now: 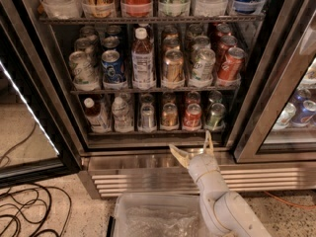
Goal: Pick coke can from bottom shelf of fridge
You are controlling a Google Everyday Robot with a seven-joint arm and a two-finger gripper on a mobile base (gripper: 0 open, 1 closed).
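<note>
The coke can [192, 116], red with a silver top, stands at the front of the bottom shelf [123, 133] of the fridge [148, 179], between a bronze-gold can [169, 115] and a green can [215, 115]. My gripper [193, 149] is open, its two pale fingers spread in a V. It hangs in front of the steel sill, just below the shelf edge and directly under the coke can, not touching it. The white arm rises from the bottom of the view.
A silver can [147, 116] and two bottles [94, 113] share the bottom shelf. Upper racks hold several cans and bottles. The left glass door [29, 127] stands open. A clear plastic bin [158, 216] sits below the grille. Black cables [24, 216] lie on the floor.
</note>
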